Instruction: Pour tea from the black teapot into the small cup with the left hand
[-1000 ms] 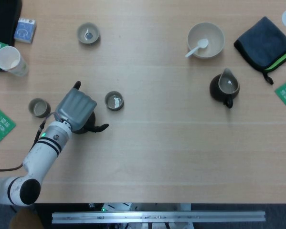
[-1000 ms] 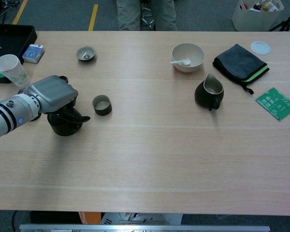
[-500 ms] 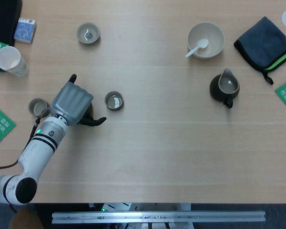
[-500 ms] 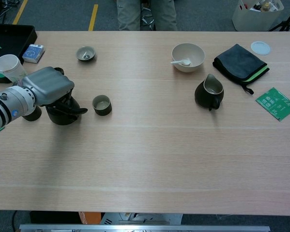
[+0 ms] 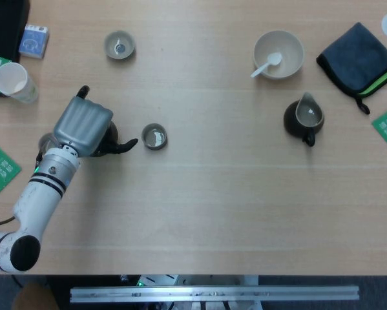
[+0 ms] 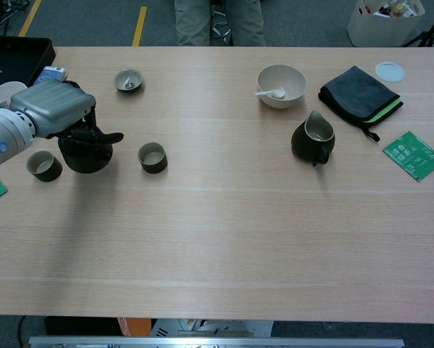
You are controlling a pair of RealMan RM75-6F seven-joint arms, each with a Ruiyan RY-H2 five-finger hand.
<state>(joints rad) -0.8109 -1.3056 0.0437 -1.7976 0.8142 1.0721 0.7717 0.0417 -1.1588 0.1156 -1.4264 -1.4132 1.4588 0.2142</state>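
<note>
Head view
Left hand: we see our left hand (image 5: 83, 126) near the table's left edge, its fingers closed over the black teapot (image 5: 109, 140).
Teapot: most of it hides under the hand; we cannot tell if it is off the table (image 5: 212, 206).
Small cup: the small cup (image 5: 154, 136) sits just beside the hand's thumb tip, not touching.
Other things: a second cup (image 5: 119, 45) near the far edge, a white bowl (image 5: 279, 54), a dark pitcher (image 5: 304, 119).

Chest view
Left hand: it (image 6: 53, 109) grips the top of the teapot (image 6: 85, 152).
Small cup: it (image 6: 152, 156) stands near the pot, apart from it.
Third cup: another cup (image 6: 43, 165) sits close on the pot's other side.
Right hand: we do not see it.
</note>
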